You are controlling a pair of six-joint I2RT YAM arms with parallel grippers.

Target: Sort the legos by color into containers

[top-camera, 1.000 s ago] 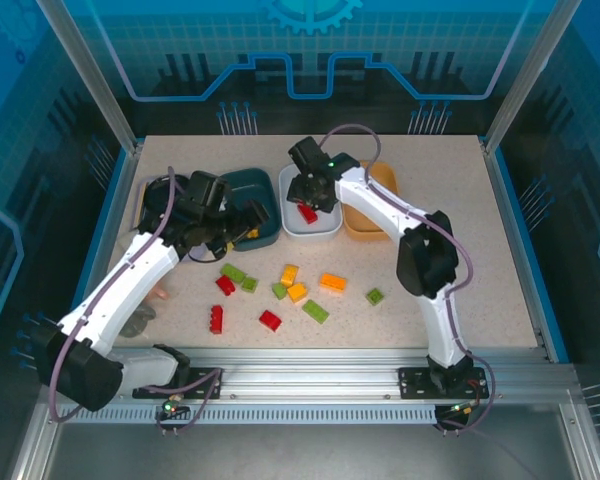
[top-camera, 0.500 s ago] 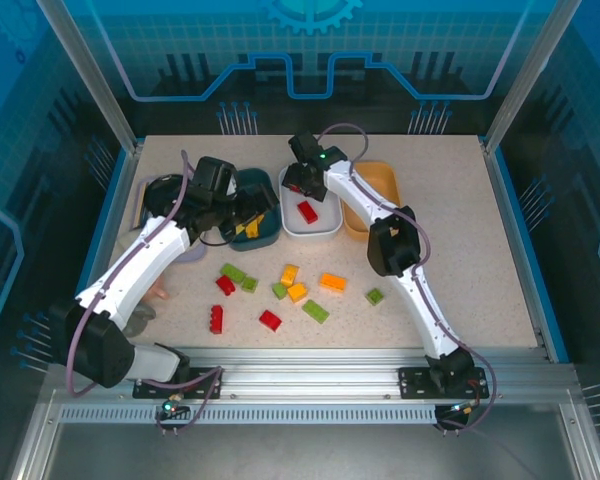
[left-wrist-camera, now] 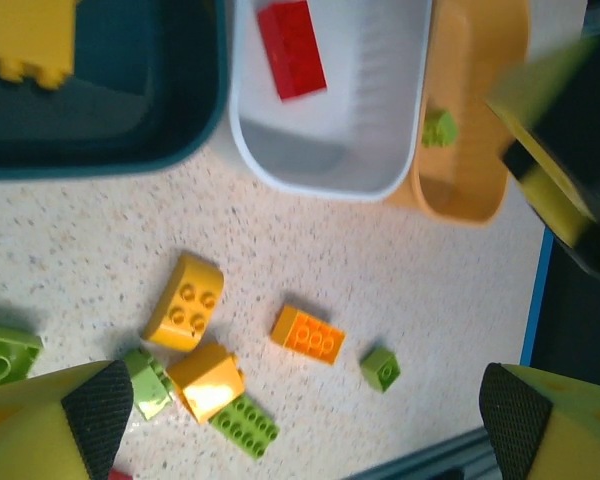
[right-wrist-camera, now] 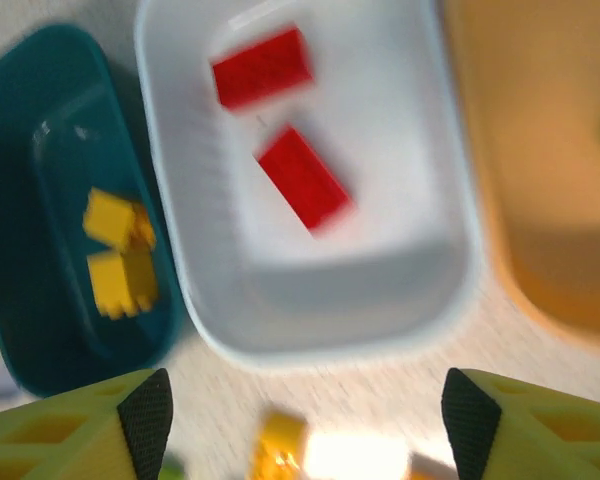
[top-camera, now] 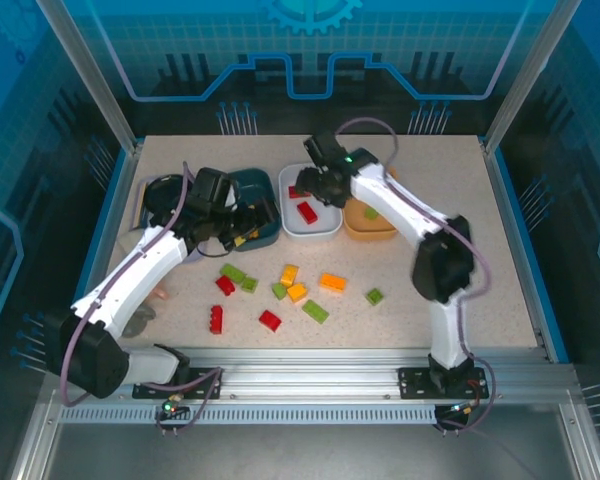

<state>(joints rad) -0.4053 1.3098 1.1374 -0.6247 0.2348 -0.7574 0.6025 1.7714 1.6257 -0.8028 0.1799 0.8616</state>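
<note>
The left arm [top-camera: 130, 275] stretches from its base at the near left corner up and inward, wrist bent over the near end of the teal tray [right-wrist-camera: 40, 180]. The left gripper [left-wrist-camera: 305, 402] hangs spread wide, with nothing between its yellow, black-padded fingers [left-wrist-camera: 95, 400]. The right arm [top-camera: 420, 215] rises from the near edge, folds at the elbow and reaches back to the left, so the right gripper [right-wrist-camera: 307, 412] hovers above the white tray [right-wrist-camera: 310, 325], likewise spread and empty. The three trays are smooth, shallow plastic with rounded corners, set side by side at the far middle of the speckled beige counter [top-camera: 460, 220]. The teal one holds yellow bricks [right-wrist-camera: 120, 255], the white one two red bricks [right-wrist-camera: 302, 180], and the orange tray [right-wrist-camera: 540, 200] a single green brick [left-wrist-camera: 440, 128]. Loose studded bricks [top-camera: 297, 292] in red, green and yellow-orange lie scattered on the counter on the near side of the trays.
</note>
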